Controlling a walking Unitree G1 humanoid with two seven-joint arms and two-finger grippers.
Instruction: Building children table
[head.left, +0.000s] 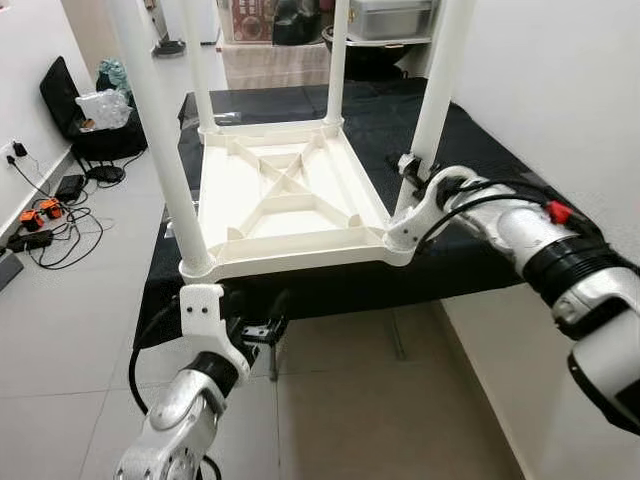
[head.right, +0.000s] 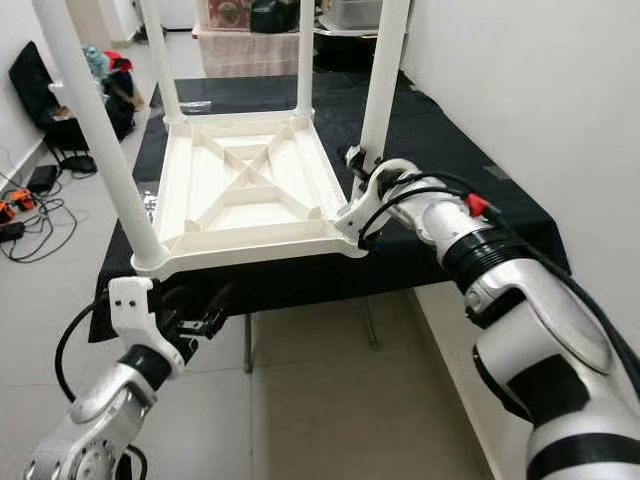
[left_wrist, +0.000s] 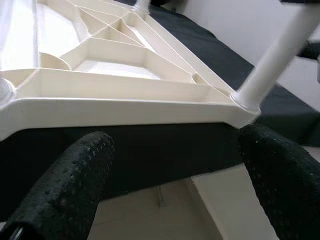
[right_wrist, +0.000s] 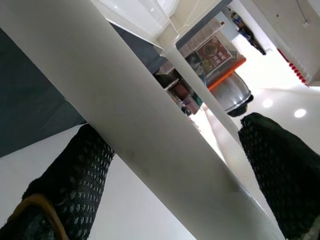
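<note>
I see a white plastic children's table (head.left: 285, 200) lying upside down on a desk covered with black cloth (head.left: 480, 150), its ribbed underside facing up with a cross-shaped brace in the middle. Four round white plastic legs stand up from its corners: I count the near-left leg (head.left: 160, 130), the near-right leg (head.left: 437, 95), and two far ones (head.left: 337, 60).

My right gripper (head.left: 410, 175) sits at the base of the near-right leg. In the right wrist view its two black fingers (right_wrist: 80, 175) straddle that leg with a gap on the far side, so they are spread around it, not clamped. That view also picks up a red-labelled box and a metal pot beyond, past a far leg.

My left gripper (head.left: 250, 320) is at about rim height, by the near-left corner. The left wrist view shows its two fingers (left_wrist: 75, 175) parted and holding nothing, looking across and slightly down at the tabletop rim.

On the floor at left lie black cables (head.left: 45, 225).
</note>
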